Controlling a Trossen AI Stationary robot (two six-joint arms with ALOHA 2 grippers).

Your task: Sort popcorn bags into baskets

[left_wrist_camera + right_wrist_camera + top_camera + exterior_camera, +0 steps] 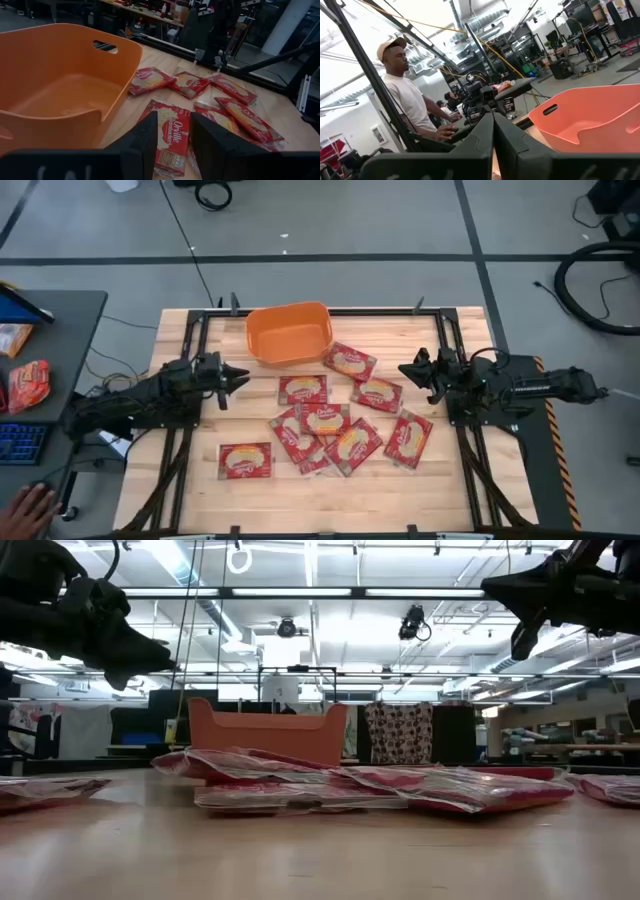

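Just beyond the left gripper's (172,145) slightly parted, empty fingers lies a popcorn bag (171,136); I'd descend squarely onto it, avoiding overlapped neighbours. Beside those fingers sits the empty orange basket (60,90). Farther off, the right gripper (407,369) hovers with fingers pressed together; a person (407,100) stands beyond.

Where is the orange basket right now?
In the high view, the orange basket sits at the table's far edge, a little left of centre, with the nearest popcorn bag just off its right corner.

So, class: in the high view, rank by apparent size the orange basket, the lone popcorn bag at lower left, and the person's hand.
1. Orange basket
2. Lone popcorn bag
3. Person's hand, partly cut off at the edge
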